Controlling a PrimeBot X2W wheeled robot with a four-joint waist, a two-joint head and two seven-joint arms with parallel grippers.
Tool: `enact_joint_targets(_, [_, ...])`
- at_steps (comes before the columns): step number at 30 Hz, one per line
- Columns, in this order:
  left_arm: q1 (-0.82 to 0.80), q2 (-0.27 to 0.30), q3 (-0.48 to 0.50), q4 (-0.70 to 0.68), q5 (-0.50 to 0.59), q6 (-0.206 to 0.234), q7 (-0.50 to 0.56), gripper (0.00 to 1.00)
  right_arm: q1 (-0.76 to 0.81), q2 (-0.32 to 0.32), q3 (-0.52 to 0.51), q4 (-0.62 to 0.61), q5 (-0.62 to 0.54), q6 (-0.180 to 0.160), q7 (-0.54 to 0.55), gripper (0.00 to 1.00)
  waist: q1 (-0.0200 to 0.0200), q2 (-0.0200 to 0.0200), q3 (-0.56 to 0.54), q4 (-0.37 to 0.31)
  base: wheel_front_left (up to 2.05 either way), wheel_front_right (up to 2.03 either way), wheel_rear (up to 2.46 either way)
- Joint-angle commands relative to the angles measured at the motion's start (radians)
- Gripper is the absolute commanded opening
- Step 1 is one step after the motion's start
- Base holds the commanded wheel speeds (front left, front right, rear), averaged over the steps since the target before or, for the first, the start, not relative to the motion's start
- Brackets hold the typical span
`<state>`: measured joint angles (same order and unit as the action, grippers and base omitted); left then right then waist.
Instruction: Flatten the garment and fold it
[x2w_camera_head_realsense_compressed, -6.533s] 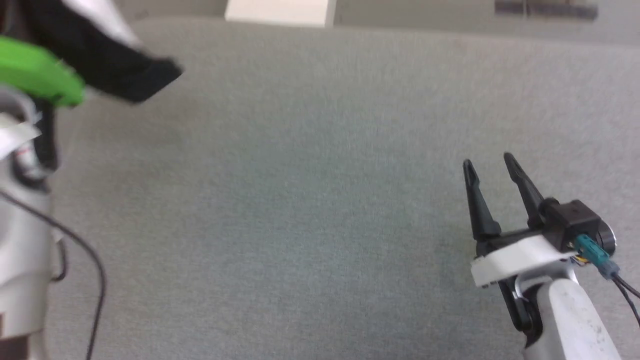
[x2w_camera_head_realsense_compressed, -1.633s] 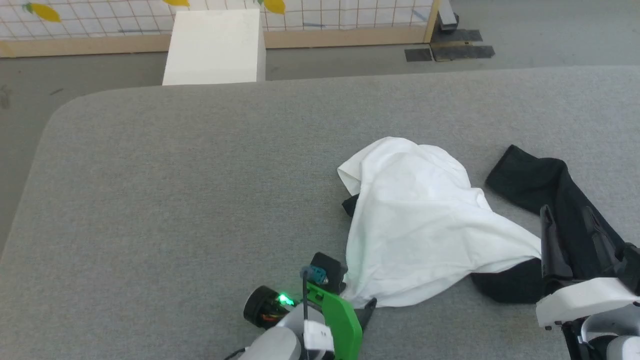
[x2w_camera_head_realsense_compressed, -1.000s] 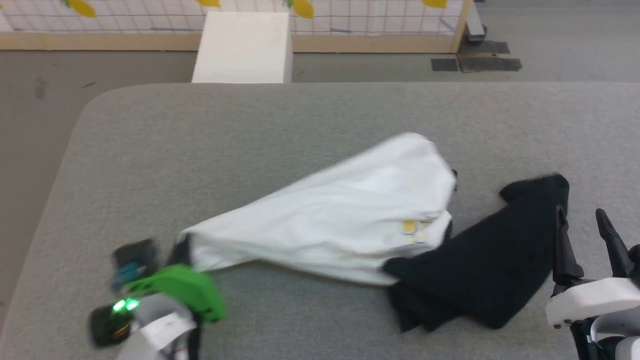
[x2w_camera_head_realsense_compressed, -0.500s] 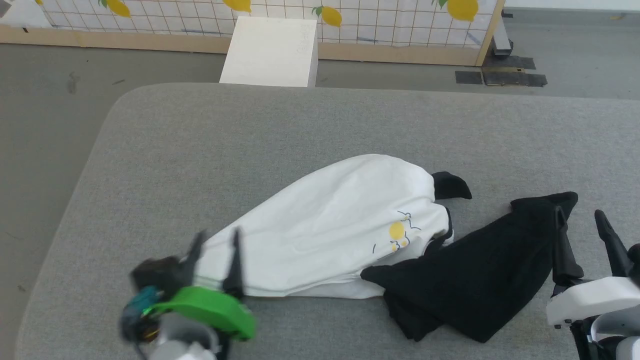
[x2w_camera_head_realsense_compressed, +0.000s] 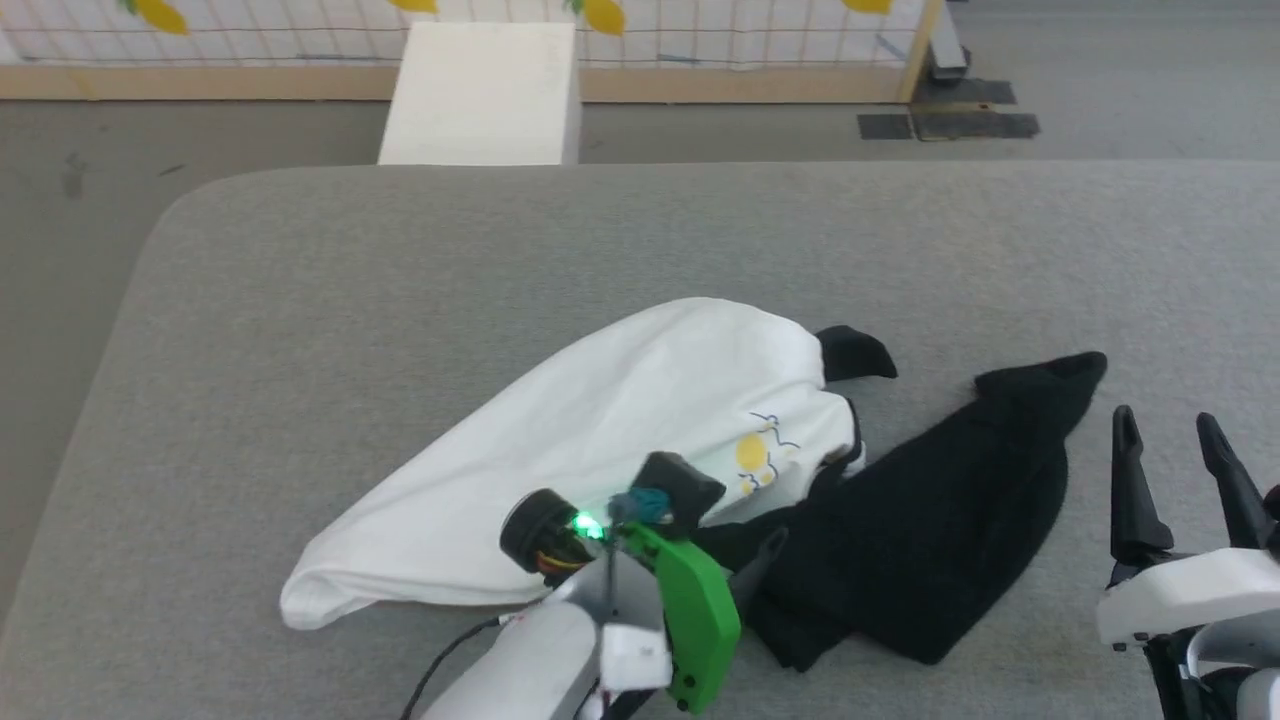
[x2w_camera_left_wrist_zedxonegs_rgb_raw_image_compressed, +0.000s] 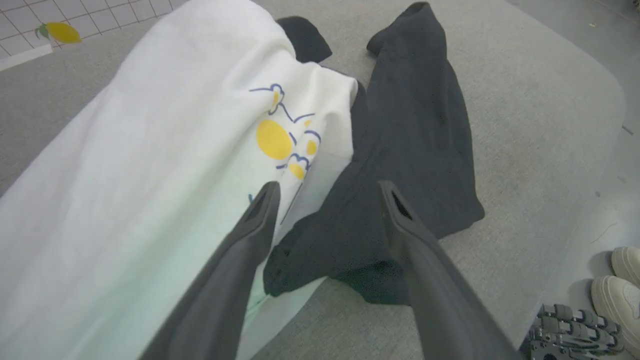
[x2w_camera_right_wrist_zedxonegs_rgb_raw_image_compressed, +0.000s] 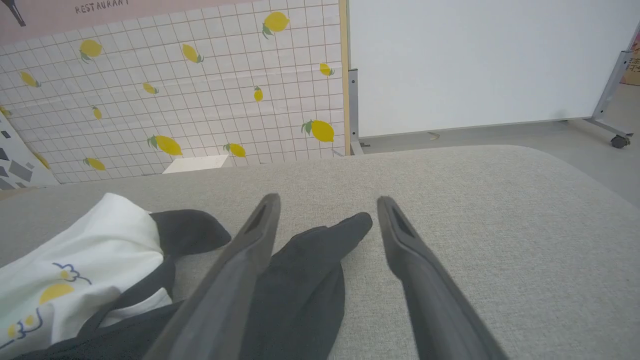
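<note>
- Further left half a second ago, the left hand (x2w_camera_left_wrist_zedxonegs_rgb_raw_image_compressed: 327, 190) now hovers at lower centre over the shirt's chest print, fingers spread, holding nothing.
- At lower right, the right hand (x2w_camera_head_realsense_compressed: 1166, 425) is likewise released and empty.
- One shirt (x2w_camera_head_realsense_compressed: 620, 440) lies crumpled mid-frame on the grey surface (x2w_camera_head_realsense_compressed: 400, 260), with two black sleeves (x2w_camera_head_realsense_compressed: 960, 500), one mostly tucked behind.
- Risk: pinching stacked layers would drag the heap, not flatten it.

Left gripper (x2w_camera_left_wrist_zedxonegs_rgb_raw_image_compressed: 327, 187) hangs with jaws spread, seemingly holding nothing; right gripper (x2w_camera_head_realsense_compressed: 1165, 420) hovers, fingers parted.
</note>
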<state>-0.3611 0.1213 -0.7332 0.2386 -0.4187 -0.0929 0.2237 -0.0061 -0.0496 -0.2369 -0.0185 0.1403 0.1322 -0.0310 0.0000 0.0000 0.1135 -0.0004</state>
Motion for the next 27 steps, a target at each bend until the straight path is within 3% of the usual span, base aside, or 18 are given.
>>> enact_joint_targets(1, [-0.040,-0.005,-0.009,0.022,0.002,-0.009,0.018,1.00,-0.017,-0.001,0.005,0.005,0.009,-0.002,-0.005,1.00,0.0000,0.0000,0.015,-0.030,0.00,0.00,0.00])
enact_joint_targets(9, [-0.143,-0.017,-0.047,0.117,-0.031,-0.024,0.162,1.00,-0.029,-0.001,0.021,0.033,0.021,-0.002,-0.025,1.00,0.0000,0.0000,0.046,-0.093,0.00,0.00,0.00])
enact_joint_targets(21, [-0.161,-0.011,-0.109,0.062,-0.088,-0.034,0.233,1.00,-0.039,-0.001,0.020,0.053,0.024,-0.002,-0.040,1.00,0.0000,0.0000,0.050,-0.115,0.00,0.00,0.00])
enact_joint_targets(22, [-0.162,-0.010,-0.113,0.061,-0.090,-0.034,0.235,0.86,-0.040,-0.001,0.022,0.053,0.024,-0.002,-0.040,1.00,0.0000,0.0000,0.050,-0.115,0.00,0.00,0.00])
enact_joint_targets(23, [-0.163,-0.011,-0.118,0.059,-0.092,-0.034,0.239,0.83,-0.041,-0.001,0.022,0.053,0.025,-0.002,-0.040,1.00,0.0000,0.0000,0.051,-0.114,0.00,0.00,0.00])
enact_joint_targets(24, [-0.164,-0.012,-0.122,0.058,-0.094,-0.034,0.242,0.86,-0.042,-0.001,0.023,0.053,0.026,-0.002,-0.041,1.00,0.0000,0.0000,0.052,-0.113,0.00,0.00,0.00])
enact_joint_targets(25, [-0.166,-0.013,-0.130,0.057,-0.098,-0.035,0.249,1.00,-0.043,-0.001,0.023,0.053,0.027,-0.002,-0.041,1.00,0.0000,0.0000,0.054,-0.112,0.00,0.00,0.00])
enact_joint_targets(27, [-0.180,-0.016,-0.137,0.053,-0.100,-0.035,0.252,1.00,-0.045,-0.001,0.024,0.055,0.028,-0.002,-0.043,1.00,0.0000,0.0000,0.058,-0.109,0.00,0.00,0.00])
